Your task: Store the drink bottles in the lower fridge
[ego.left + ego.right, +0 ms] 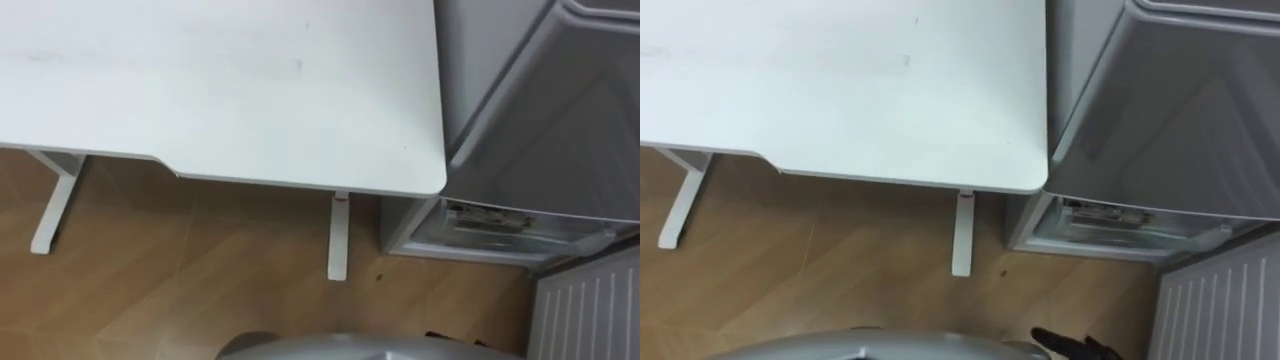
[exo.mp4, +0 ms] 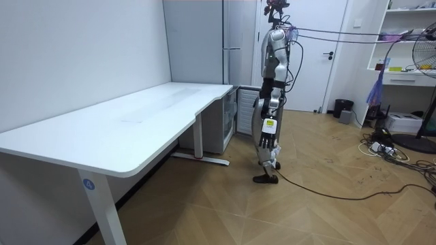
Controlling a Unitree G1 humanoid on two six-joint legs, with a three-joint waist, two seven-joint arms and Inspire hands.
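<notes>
The grey fridge (image 1: 560, 120) stands just right of the white table (image 1: 220, 90). Its lower compartment (image 1: 500, 228) is open near the floor, and the ribbed inner side of the lower door (image 1: 590, 305) shows at the bottom right. In the room view I stand upright on the wooden floor, facing the table's far end beside the fridge (image 2: 231, 47). My left hand (image 2: 267, 141) hangs at my side with relaxed fingers and nothing in it. Dark fingers of my right hand (image 1: 1072, 346) peek in at the lower edge of the right eye view.
The table's white legs (image 1: 338, 235) stand on the wood floor to the left of the fridge. In the room view, a shelf unit (image 2: 409, 41), a fan (image 2: 426, 61) and loose cables (image 2: 388, 153) are behind me, with a white door (image 2: 313, 47) next to the fridge.
</notes>
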